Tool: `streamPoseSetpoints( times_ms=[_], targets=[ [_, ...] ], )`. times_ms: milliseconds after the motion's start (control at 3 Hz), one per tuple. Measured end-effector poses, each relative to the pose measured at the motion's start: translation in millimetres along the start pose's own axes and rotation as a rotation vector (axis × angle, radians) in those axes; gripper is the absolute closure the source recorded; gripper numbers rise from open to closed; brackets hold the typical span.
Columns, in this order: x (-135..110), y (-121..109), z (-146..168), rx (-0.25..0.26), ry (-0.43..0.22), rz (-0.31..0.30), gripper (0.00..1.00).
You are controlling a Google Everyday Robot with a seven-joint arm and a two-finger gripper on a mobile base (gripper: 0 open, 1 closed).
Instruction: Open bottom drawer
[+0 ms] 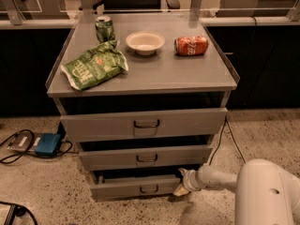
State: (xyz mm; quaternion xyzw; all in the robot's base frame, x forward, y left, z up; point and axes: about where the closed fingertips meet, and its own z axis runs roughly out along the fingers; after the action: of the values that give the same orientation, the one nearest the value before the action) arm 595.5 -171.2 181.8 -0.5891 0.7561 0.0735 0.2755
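Note:
The bottom drawer [131, 187] is the lowest and shortest grey front of the three, with a small dark loop handle [149, 189] at its centre. It stands slightly pulled out, with a dark gap above its front. My gripper [181, 182] reaches in from the lower right on a white arm [220, 178] and sits at the drawer's right end, by its top corner. The middle drawer [145, 156] and the top drawer [143, 124] are shut.
On the cabinet top [187, 76] lie a green chip bag [95, 65], a green can [104, 29], a white bowl [145, 42] and a red can [191, 45] on its side. A blue box [48, 144] with cables lies on the floor at left. A cable [232, 139] hangs at right.

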Motion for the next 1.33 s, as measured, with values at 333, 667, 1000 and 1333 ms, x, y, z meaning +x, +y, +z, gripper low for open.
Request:
streamPoseSetpoints(
  times_ms=[333,667,1000,1333],
  targets=[
    [0.8,2.1,-0.5,-0.003,-0.002,-0.003,1.00],
    [2.6,7.0,-1.6,-0.010,-0.006,-0.011,1.00],
    [2.3,38.8,-19.4,-0.034,-0.044,-0.070,1.00],
    [1.6,38.4,-20.6,-0.034,-0.044,-0.070,1.00]
  ],
)
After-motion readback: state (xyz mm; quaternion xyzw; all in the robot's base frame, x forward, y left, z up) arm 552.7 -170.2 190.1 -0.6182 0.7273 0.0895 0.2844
